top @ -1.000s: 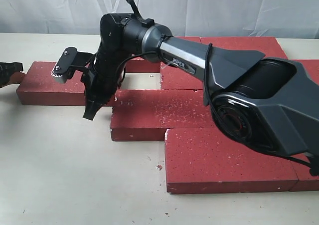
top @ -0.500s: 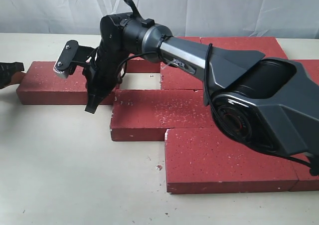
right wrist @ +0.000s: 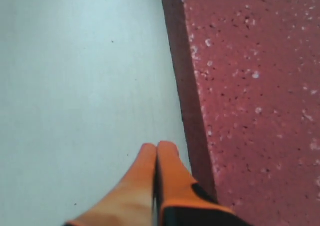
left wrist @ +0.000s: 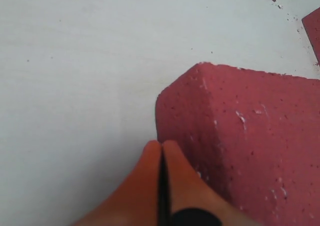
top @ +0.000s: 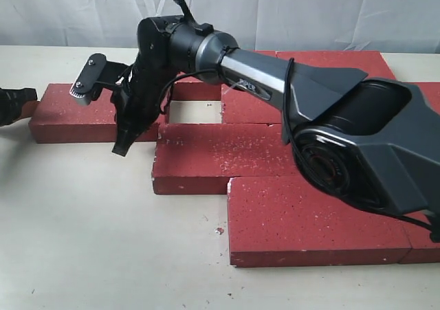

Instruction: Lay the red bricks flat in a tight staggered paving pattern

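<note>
Several red bricks lie flat on the table. The leftmost brick (top: 82, 114) stands apart from the group, and a bare gap (top: 194, 111) lies between it and a back brick (top: 251, 107). My left gripper (top: 15, 102) is shut, with its orange fingertips (left wrist: 161, 145) pressed against that brick's end (left wrist: 240, 136). My right gripper (top: 121, 148) reaches across and hangs shut just in front of the leftmost brick, near the middle brick (top: 220, 155). Its closed tips (right wrist: 157, 146) sit beside a brick's edge (right wrist: 250, 85). Neither gripper holds anything.
A front brick (top: 309, 220) lies nearest the camera, and more bricks (top: 333, 62) line the back. A small red chip (top: 219, 230) lies on the white table (top: 103, 241). My right arm's bulky base (top: 357, 145) covers the right-hand bricks.
The leftmost brick has slid a little to the right toward the group, with my left gripper following it. My right gripper has lifted slightly.
</note>
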Robot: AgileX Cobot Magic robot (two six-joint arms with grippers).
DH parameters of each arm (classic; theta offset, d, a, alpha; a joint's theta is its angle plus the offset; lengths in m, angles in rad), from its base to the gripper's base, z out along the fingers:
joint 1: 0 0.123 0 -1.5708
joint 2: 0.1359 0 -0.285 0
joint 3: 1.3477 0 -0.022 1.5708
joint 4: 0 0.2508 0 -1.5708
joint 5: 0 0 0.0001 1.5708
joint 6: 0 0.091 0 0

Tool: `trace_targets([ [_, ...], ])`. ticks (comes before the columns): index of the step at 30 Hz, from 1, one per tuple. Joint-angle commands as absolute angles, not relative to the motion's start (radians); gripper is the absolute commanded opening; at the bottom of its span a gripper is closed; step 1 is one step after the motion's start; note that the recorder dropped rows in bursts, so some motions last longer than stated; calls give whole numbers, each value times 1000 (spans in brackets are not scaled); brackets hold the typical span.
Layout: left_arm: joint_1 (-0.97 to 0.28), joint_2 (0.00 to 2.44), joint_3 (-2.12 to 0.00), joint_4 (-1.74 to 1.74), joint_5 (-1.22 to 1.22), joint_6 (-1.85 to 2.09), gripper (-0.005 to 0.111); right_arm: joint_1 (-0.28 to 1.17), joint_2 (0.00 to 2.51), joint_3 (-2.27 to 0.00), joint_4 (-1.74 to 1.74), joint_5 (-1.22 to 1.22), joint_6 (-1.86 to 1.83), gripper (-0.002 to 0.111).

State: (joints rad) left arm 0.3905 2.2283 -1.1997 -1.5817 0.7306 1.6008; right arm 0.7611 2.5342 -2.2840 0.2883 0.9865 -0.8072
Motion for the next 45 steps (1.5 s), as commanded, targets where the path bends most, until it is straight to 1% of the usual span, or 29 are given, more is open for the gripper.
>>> trace_targets([
  [1, 386, 2230, -1205, -1594, 765, 1607, 0, 746, 2455, -2287, 246, 997, -754, -1],
  [7, 386, 2230, -1205, -1594, 767, 1607, 0, 683, 2369, -2287, 145, 1003, -530, -1],
  [11, 386, 2230, -1205, -1592, 768, 1607, 0, 638, 2339, -2287, 143, 1079, -493, -1],
  [15, 374, 2230, -1205, -1585, 766, 1607, 0, 625, 2324, -2287, 115, 1145, -465, -1],
  [19, 345, 2230, -1205, -1579, 743, 1614, 0, 616, 2282, -2228, 76, 1148, -434, -1],
  [27, 327, 2230, -1205, -1578, 713, 1616, 0, 578, 2096, -1912, 53, 981, -415, -1],
  [36, 327, 2230, -1205, -1580, 740, 1617, 0, 458, 1855, -1485, 58, 700, -407, -1],
  [39, 324, 2230, -1205, -1580, 740, 1617, 0, 416, 1792, -1375, 56, 615, -407, -1],
  [45, 286, 2230, -1208, -1578, 722, 1619, 0, 337, 1747, -1238, 54, 490, -407, -1],
])
